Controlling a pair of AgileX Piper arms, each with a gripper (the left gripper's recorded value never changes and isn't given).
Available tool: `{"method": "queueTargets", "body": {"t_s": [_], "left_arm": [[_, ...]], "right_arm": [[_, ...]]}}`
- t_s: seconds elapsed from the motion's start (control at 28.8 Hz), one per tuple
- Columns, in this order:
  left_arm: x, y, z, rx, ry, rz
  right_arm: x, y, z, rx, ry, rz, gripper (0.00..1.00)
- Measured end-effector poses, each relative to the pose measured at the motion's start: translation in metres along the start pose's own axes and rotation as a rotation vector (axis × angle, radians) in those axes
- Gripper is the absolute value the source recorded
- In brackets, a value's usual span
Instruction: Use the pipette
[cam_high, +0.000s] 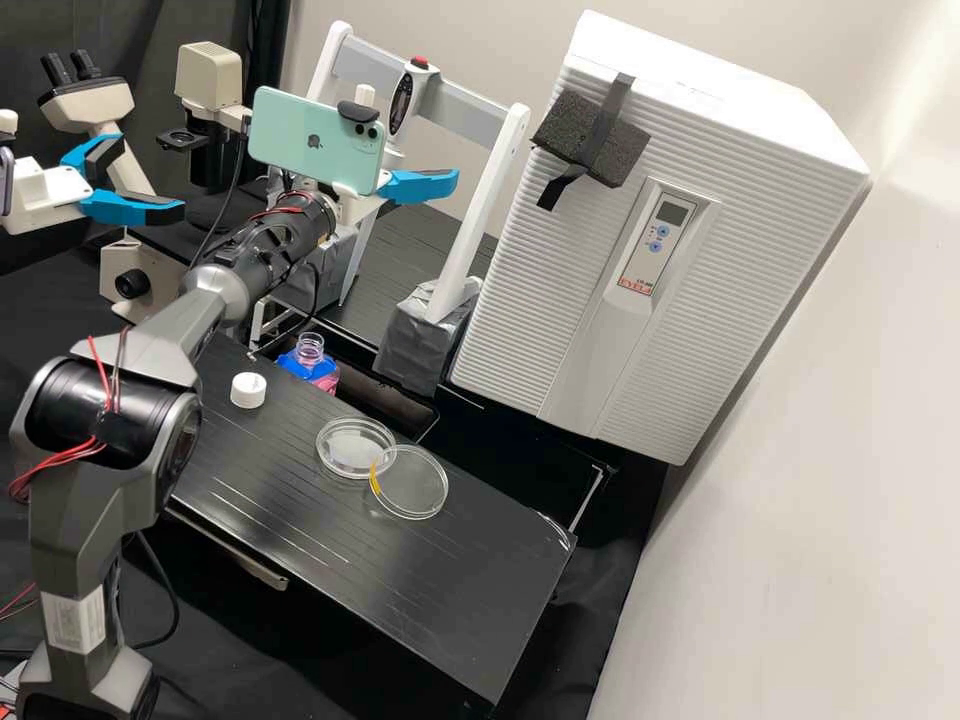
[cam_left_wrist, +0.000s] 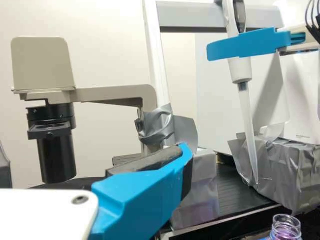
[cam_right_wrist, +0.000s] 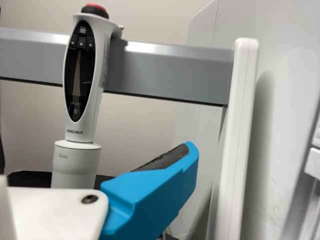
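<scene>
Pipette on stand, right gripper spread beside it, left gripper released near microscope, clear tip in left wrist view

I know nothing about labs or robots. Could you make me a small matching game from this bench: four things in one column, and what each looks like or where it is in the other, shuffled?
Things:
1. pipette
2. bottle
3. cap
4. dishes

Place or state:
A. white, lying on the black tray
B. clear, side by side
C. hanging on the grey bar
D. open, with pink liquid inside

Pairs: 1-C, 2-D, 3-A, 4-B
</scene>
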Motion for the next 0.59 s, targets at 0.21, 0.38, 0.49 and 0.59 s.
{"method": "queueTargets", "body": {"t_s": [0.21,0.38,0.49,0.59], "left_arm": [[0.002,0.0024,0.0003,0.001,-0.002,0.009],[0.0034,0.0047,0.0006,0.002,-0.004,0.017],[0.0045,0.0063,0.0008,0.003,-0.005,0.023],[0.0059,0.0087,0.0012,0.004,-0.007,0.031]], "right_arm": [[0.0027,-0.0037,0.0005,0.003,-0.01,-0.032,0.0],[0.0027,-0.0042,0.0006,0.006,-0.011,-0.037,0.0],[0.0027,-0.0042,0.0006,0.006,-0.011,-0.037,0.0],[0.0031,-0.0034,0.0017,0.005,-0.014,-0.036,0.0]]}}
